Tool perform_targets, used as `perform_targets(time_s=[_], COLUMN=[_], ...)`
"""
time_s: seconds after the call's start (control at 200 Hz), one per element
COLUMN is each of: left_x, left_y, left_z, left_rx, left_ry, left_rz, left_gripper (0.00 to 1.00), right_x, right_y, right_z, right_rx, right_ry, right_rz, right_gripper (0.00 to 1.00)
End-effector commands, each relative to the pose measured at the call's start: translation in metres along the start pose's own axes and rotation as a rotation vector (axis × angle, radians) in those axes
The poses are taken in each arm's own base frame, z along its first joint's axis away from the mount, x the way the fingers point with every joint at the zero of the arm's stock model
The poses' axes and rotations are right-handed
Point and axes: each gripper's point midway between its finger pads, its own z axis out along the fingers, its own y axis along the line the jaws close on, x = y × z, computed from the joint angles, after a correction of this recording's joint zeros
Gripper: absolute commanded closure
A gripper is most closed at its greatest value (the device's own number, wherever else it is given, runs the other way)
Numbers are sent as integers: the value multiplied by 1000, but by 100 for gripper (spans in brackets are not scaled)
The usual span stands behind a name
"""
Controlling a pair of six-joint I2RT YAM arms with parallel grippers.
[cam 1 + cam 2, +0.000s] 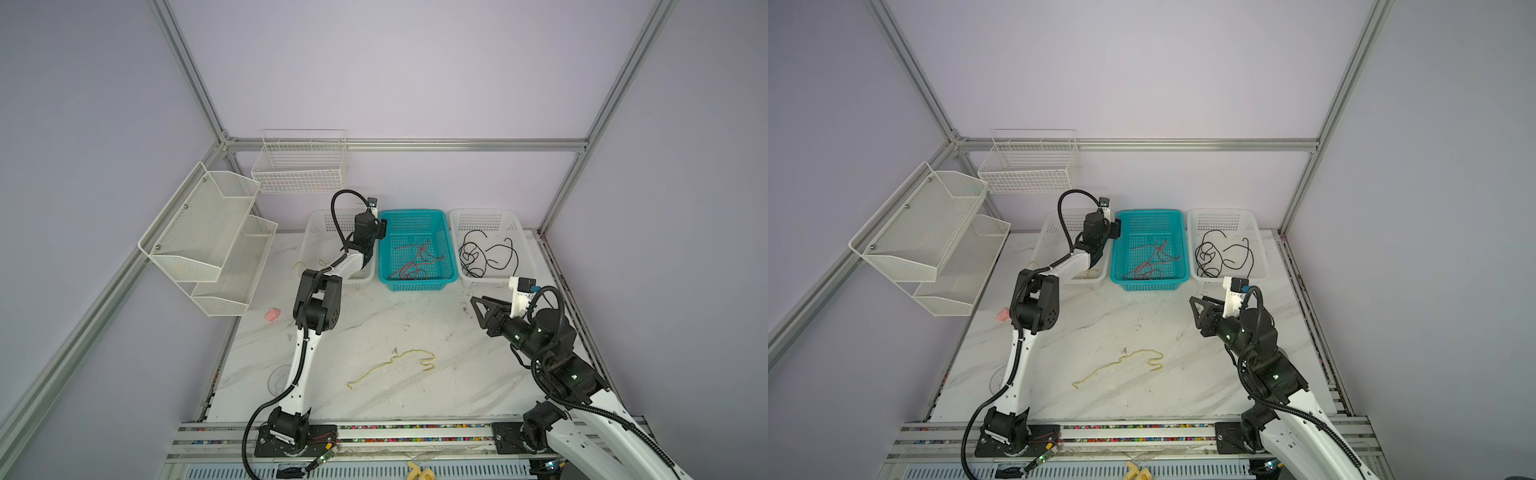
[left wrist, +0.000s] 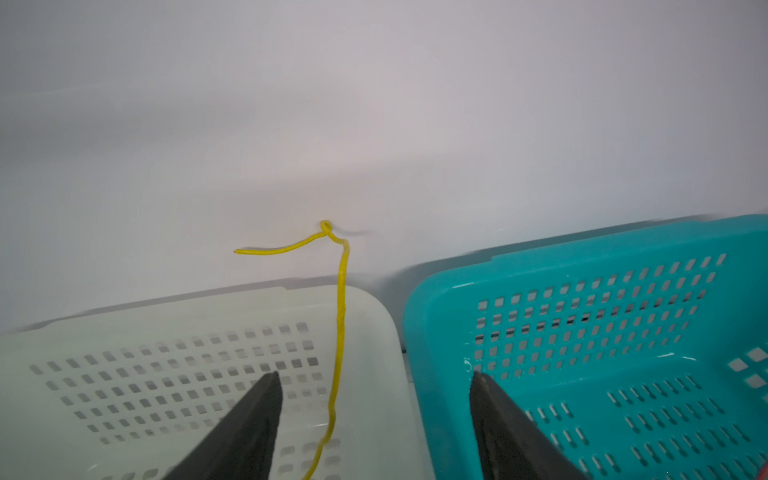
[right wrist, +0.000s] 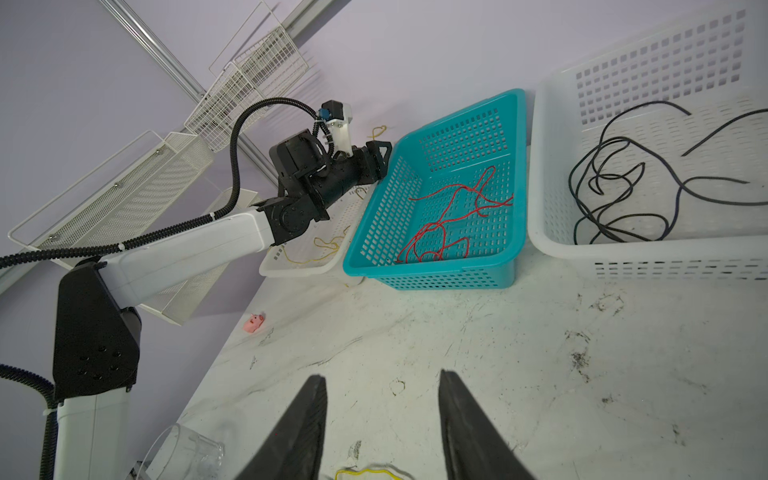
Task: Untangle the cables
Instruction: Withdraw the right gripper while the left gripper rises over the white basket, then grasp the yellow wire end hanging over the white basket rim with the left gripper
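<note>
Left gripper (image 2: 374, 374) is hanging over the seam between the left basket (image 2: 166, 316) and middle basket (image 2: 582, 257), one cable (image 2: 341, 316) rising between its jaws. Right gripper (image 3: 382, 374) is hovering over the table (image 3: 540, 353), a loose cable (image 3: 370, 471) lying below, near it, the right basket (image 3: 623, 249) sitting ahead.

Soft, even, bright light fills every view, the yellow cable (image 2: 341, 299) throws only a faint shadow on the wall (image 2: 374, 124), and wide-angle bending curves the slightly soft edges.

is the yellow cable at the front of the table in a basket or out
Out. The yellow cable lies loose on the marble table, well in front of the teal basket.
</note>
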Motion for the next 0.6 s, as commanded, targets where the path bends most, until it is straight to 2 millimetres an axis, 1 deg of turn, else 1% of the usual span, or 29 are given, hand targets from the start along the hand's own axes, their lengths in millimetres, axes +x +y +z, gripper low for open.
perform_targets(time_s=[0.0,0.095,0.15,0.19,0.295,0.455,0.525,0.595], left_x=[-74,-74,-73,-73,-72,-70,-70,-72], left_y=[13,17,19,21,23,34,37,40], left_z=[-3,1,3,3,6,8,8,8], left_rx=[-29,-33,-36,-37,-38,-48,-46,-39], left_ry=[-211,-230,-234,-239,-245,-244,-244,-247], left_rz=[-45,-50,-56,-58,-58,-55,-54,-54], left_gripper=[31,37,44,47,48,54,59,67], right_x=[-5,-3,-2,-2,0,3,3,3], right_y=[9,9,9,10,10,10,10,10], right_z=[-1,0,0,0,1,3,3,3], right_rx=[-45,-54,-57,-61,-67,-73,-74,-76], right_ry=[-31,-29,-26,-25,-20,-11,-10,-12], right_rz=[-26,-24,-26,-26,-26,-25,-24,-25], right_gripper=[54,54,55,55,55,56,56,57])
